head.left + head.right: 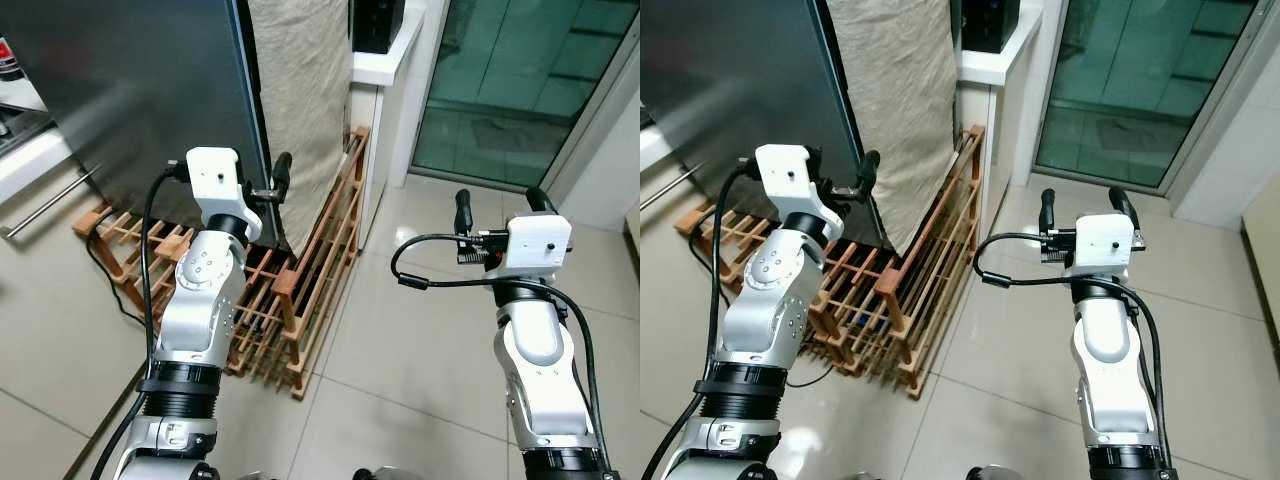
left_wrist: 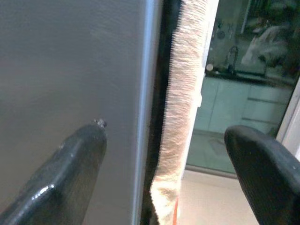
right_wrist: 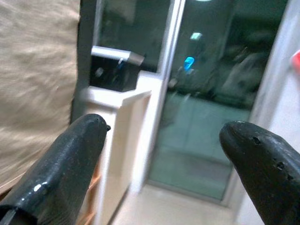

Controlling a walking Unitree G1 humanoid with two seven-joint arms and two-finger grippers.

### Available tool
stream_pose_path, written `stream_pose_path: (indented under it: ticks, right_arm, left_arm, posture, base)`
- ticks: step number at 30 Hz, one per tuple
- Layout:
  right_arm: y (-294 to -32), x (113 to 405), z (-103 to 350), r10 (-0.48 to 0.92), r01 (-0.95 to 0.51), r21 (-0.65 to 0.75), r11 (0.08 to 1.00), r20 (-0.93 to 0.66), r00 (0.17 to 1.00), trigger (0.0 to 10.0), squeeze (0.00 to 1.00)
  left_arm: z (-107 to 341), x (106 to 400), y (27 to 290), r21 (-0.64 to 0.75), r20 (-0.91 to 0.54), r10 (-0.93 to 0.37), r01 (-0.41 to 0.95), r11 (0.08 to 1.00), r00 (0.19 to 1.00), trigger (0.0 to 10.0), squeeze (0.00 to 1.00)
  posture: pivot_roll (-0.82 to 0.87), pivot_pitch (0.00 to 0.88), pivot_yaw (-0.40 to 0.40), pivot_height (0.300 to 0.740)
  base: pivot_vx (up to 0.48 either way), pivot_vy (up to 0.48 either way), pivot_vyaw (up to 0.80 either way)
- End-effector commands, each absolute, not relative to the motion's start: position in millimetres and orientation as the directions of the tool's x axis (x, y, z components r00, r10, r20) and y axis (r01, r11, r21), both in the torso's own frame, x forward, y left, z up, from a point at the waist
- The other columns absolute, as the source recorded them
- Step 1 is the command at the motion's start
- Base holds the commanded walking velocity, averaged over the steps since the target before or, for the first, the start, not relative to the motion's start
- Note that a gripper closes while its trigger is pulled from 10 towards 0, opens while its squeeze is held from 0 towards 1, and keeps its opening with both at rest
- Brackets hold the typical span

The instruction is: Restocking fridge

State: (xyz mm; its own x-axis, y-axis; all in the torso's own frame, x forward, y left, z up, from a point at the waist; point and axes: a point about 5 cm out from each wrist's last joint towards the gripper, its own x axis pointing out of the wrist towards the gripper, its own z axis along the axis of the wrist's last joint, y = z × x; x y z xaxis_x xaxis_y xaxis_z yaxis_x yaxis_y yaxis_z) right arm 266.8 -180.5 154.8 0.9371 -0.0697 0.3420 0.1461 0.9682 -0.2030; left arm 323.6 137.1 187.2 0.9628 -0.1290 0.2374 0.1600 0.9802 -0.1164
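Note:
The fridge (image 1: pixel 130 90) stands at upper left, its dark grey steel door shut. My left gripper (image 1: pixel 268 185) is raised at the door's right edge. In the left wrist view its fingers (image 2: pixel 70 173) are open and straddle that edge (image 2: pixel 150 93), one over the door face, the other out past the beige cloth. My right gripper (image 1: pixel 500 205) is held up over the tiled floor to the right, open, with nothing between its fingers (image 3: pixel 70 159).
A beige cloth (image 1: pixel 300 90) hangs against the fridge's side. A low wooden slatted rack (image 1: pixel 300 290) lies on the floor below it, with a black cable beside it. A white ledge (image 1: pixel 385 65) and a glass sliding door (image 1: pixel 510 90) are beyond. A cabinet handle (image 1: pixel 50 205) is at left.

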Motion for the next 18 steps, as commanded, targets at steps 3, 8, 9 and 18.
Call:
stream_pose_path:
  ticks: [3, 8, 9, 18]
  right_arm:
    - [-181, 242, 163, -0.085, 0.188, -0.215, 0.958, 0.416, 0.905, 10.0, 0.00]
    - [-188, 215, 137, -0.104, 0.180, -0.219, 0.959, 0.318, 0.942, 10.0, 0.00]
    - [-189, 216, 138, -0.106, 0.186, -0.230, 0.955, 0.322, 0.941, 10.0, 0.00]
    - [-192, 235, 151, -0.071, 0.181, -0.275, 0.944, 0.365, 0.928, 10.0, 0.00]
  left_arm:
    - [190, 296, 164, -0.064, 0.306, -0.101, 0.127, 0.990, 0.947, 10.0, 0.00]
    - [162, 264, 184, 0.052, 0.200, -0.096, 0.088, 0.995, 0.975, 10.0, 0.00]
    - [164, 264, 181, 0.028, 0.201, -0.092, 0.088, 0.996, 0.975, 10.0, 0.00]
    - [194, 274, 155, -0.107, 0.316, -0.110, 0.151, 0.983, 0.942, 10.0, 0.00]
  posture:
    - [-0.14, 0.013, 0.057, 0.740]
    - [-0.13, 0.029, 0.043, 0.740]
    - [-0.13, 0.026, 0.038, 0.740]
    - [-0.13, 0.014, 0.007, 0.740]
  base:
    - [0.000, 0.000, 0.00]
    - [0.000, 0.000, 0.00]
    - [0.000, 0.000, 0.00]
    - [0.353, 0.000, 0.00]
